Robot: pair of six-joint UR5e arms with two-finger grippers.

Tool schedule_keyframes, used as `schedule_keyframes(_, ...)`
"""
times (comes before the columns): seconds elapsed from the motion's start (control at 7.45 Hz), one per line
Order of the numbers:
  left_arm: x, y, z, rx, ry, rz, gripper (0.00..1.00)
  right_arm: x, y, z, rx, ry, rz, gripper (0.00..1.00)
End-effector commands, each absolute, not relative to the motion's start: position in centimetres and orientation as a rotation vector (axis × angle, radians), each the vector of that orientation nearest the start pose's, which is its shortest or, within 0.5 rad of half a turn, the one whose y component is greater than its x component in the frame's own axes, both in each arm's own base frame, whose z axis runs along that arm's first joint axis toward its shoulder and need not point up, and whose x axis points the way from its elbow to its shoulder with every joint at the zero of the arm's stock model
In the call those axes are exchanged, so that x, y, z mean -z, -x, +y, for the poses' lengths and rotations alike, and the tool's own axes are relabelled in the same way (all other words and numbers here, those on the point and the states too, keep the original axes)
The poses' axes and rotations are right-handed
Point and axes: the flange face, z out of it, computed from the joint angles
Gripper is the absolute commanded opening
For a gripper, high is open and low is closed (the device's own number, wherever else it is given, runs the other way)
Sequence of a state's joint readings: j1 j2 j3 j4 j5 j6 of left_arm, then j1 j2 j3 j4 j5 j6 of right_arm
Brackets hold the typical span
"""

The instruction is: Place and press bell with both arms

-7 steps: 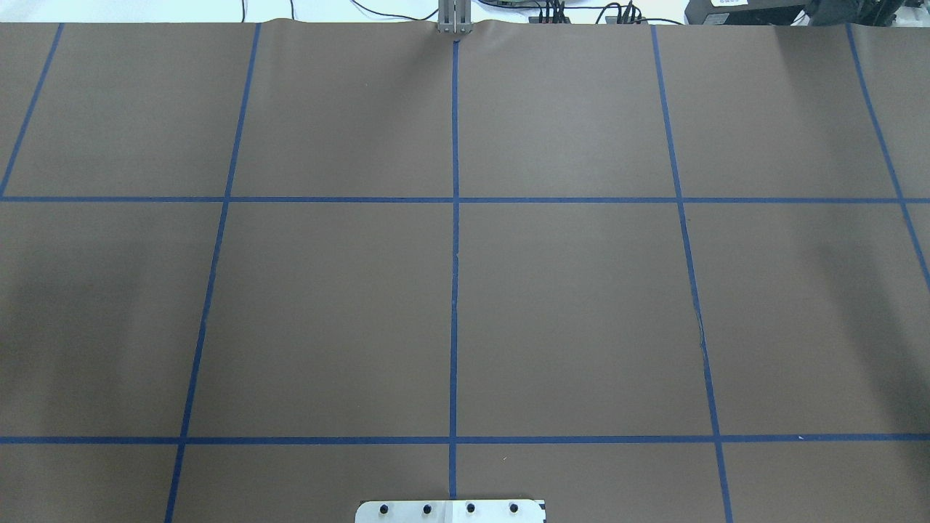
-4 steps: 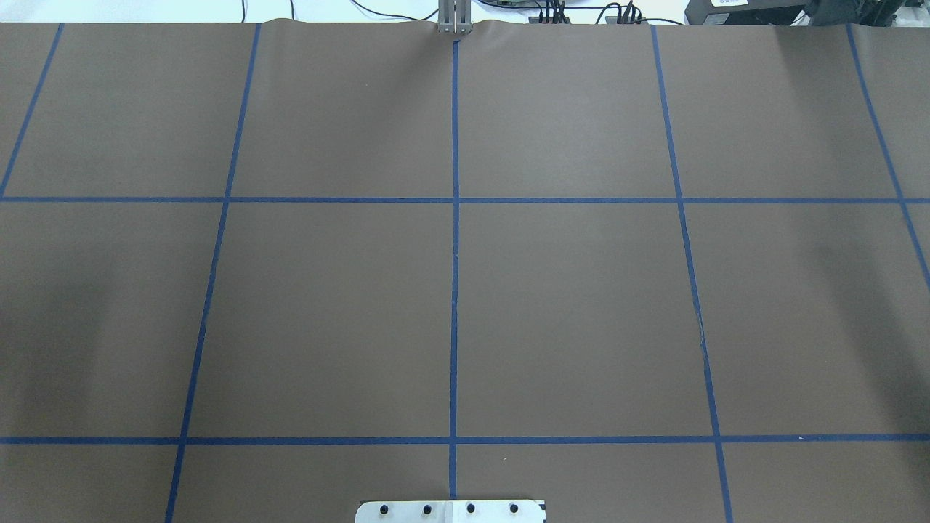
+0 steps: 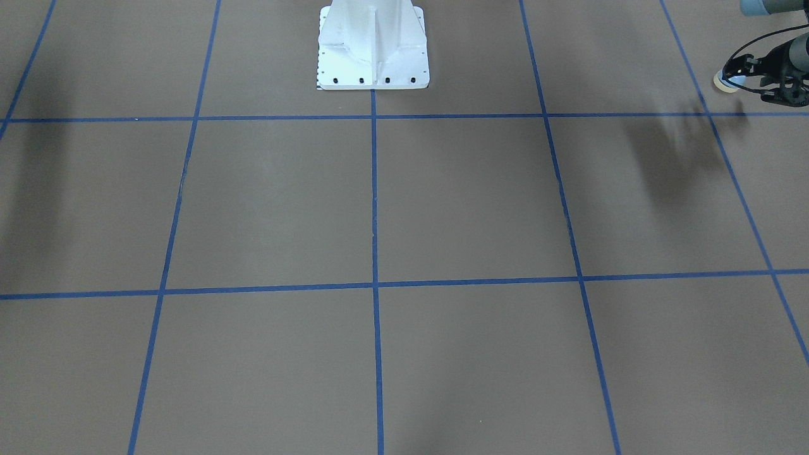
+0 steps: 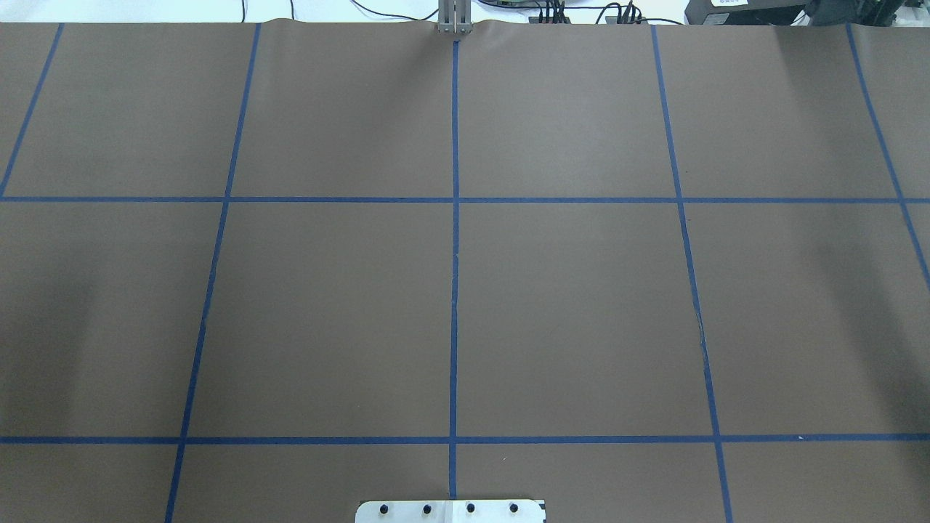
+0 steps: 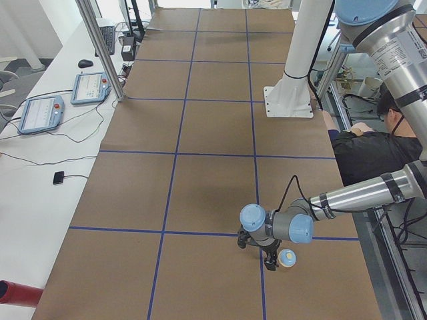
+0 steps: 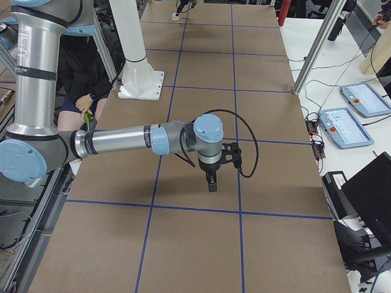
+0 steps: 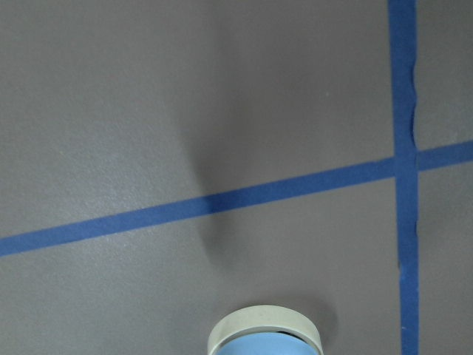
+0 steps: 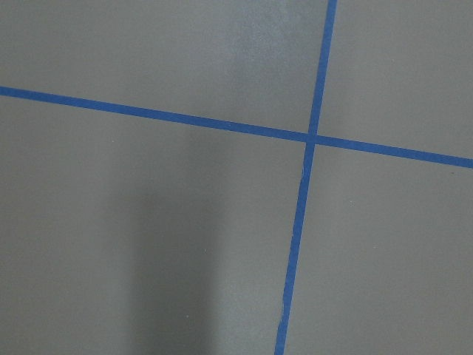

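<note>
Table (image 4: 581, 327) was covered in brown paper with a blue tape grid (image 4: 455, 290). Over it, right arm (image 6: 122, 140) reached out in the right-end view, wrist bent down. Low over the near end, left arm (image 5: 360, 193) stretched across in the left-end view. At 12 o'clock of the front-facing view stood white pedestal (image 3: 373, 44), its bolted plate on the paper. At 3 o'clock of the left-end view sat a person in dark top (image 5: 367, 150), beyond the table edge. Hanging above the paper, right gripper (image 6: 211, 180) pointed straight down with a tape line at its 6 o'clock. Whether its fingers were spread or pressed together could not be told (side view only). Close to the paper, left gripper (image 5: 269, 260) pointed down; finger state could not be told either. Upright, button up, the bell (image 5: 287, 257) was just beside left gripper at its 3 o'clock, near a tape crossing. It was resting on the paper, not held. Left wrist view had the bell at 6 o'clock, cut by the frame edge.
</note>
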State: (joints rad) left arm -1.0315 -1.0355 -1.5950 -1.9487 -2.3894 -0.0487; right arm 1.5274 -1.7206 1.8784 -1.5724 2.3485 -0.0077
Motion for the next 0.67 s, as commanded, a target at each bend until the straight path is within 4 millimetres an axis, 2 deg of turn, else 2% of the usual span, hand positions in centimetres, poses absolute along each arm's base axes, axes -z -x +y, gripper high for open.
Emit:
schedule_keyframes(0.0, -80.2, -7.5, -21.0, -0.417, 0.418, 0.740, 1.00, -57.6, -4.5, -43.6, 0.109, -0.135, -0.779, 1.00)
schedule_keyframes(0.54, -81.8, -8.0, -20.3, -0.439, 0.459, 0.712, 1.00, -57.6, -4.4, -43.6, 0.110, -0.134, -0.779, 1.00)
